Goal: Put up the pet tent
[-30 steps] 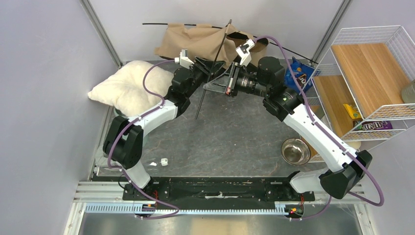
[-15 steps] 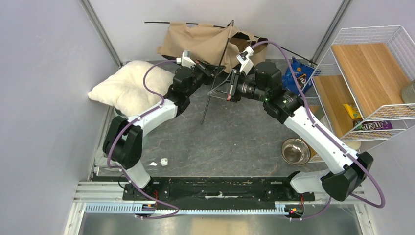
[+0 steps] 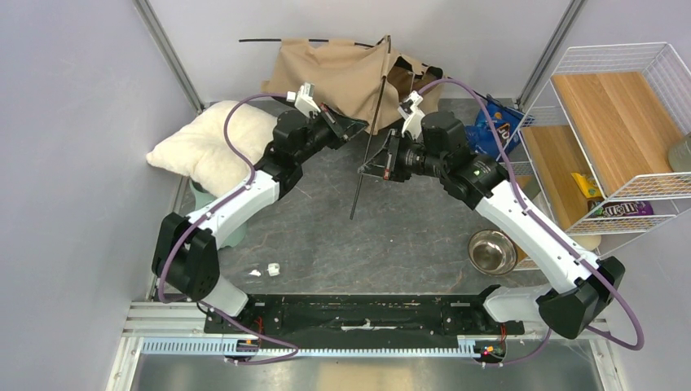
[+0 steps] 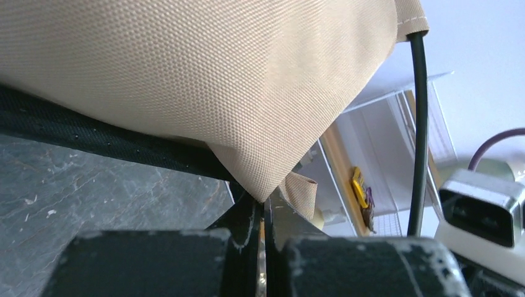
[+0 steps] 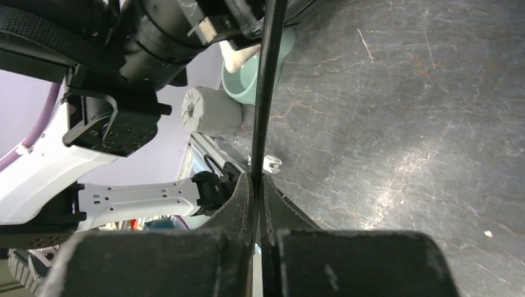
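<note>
two grips, left fingers (image 4: 242, 220) on tent fabric (image 4: 186, 74), right fingers (image 5: 238, 207) on pole (image 5: 266, 93)

Both arms extended forward, elbows out, wrists angled toward each other. Left hand (image 4: 260, 213) pinched shut on pet tent (image 4: 186, 74) cloth; right hand (image 5: 257, 185) clamped on pole (image 5: 267, 93).

Tan pet tent (image 3: 334, 69), slack heap at the back wall, thin black pole (image 3: 356, 195) aslant in front.
</note>
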Robot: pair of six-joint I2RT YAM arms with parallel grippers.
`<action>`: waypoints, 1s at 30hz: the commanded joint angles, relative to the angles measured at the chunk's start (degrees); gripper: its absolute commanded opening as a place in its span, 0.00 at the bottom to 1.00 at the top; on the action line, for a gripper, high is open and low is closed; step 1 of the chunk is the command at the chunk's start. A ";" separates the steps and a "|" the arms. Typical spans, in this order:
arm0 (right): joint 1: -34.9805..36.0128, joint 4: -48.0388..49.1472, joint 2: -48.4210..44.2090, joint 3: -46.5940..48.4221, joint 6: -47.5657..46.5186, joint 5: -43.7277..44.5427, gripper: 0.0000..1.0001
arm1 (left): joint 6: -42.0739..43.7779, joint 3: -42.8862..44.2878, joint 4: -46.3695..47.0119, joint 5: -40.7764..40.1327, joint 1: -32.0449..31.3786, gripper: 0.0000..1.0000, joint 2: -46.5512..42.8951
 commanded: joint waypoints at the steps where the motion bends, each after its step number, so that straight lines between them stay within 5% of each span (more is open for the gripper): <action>1: -1.47 -0.08 -1.97 -0.39 -1.44 7.59 0.00 | 6.57 -2.29 -1.36 6.62 0.25 0.02 -4.38; 15: -1.97 14.96 -2.46 -4.67 2.23 18.76 0.00 | 14.68 -10.75 -2.69 18.56 0.49 0.02 -9.38; 30: -2.77 30.37 0.33 -6.40 8.46 30.67 0.00 | 16.45 -13.82 -11.42 19.98 2.97 0.02 -12.14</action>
